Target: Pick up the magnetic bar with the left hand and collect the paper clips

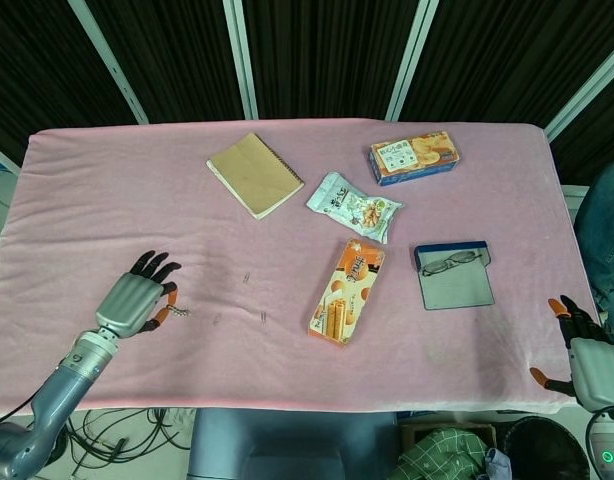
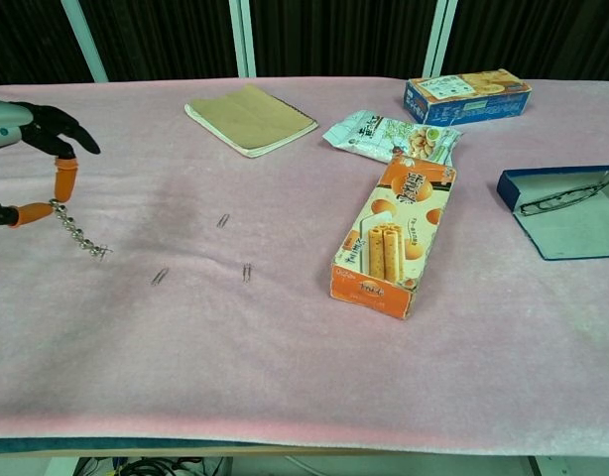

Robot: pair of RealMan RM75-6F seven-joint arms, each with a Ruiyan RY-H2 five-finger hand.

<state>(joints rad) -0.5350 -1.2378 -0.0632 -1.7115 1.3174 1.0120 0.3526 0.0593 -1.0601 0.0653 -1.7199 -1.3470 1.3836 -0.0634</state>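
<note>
A: Where was the left hand [image 2: 32,149]?

B: Over the left part of the pink counter [image 1: 107,200], fingertips [image 2: 61,178] pinching the top of the bar [image 2: 78,236]. The bar looked like a string of small metal beads, hanging down and away from the hand at a slant, its lower end close to the cloth. Whether it touched the cloth, I couldn't tell.

A: Anything stuck to it?

B: A small bit of wire at the lower end, possibly a clip, too small to be sure.

A: And the loose clips?

B: Three on the cloth, all to the right of the hand. The nearest clip [image 2: 160,276] lay just beyond the bar's tip and nearer the robot; another clip [image 2: 223,220] sat further right, and the third clip [image 2: 247,271] further right again, toward the robot.

A: What else lay beyond them?

B: An orange box [image 2: 394,238], further right than the clips. Far from the hand, at the back, a notebook [image 2: 250,119], a snack bag [image 2: 389,134] and a blue box [image 2: 467,94]. An open case [image 2: 562,213] with glasses [image 2: 565,198] in it lay at the far right.

A: The right hand [image 1: 587,355]?

B: Off the counter's right corner, well apart from everything, holding nothing, fingers spread.
</note>
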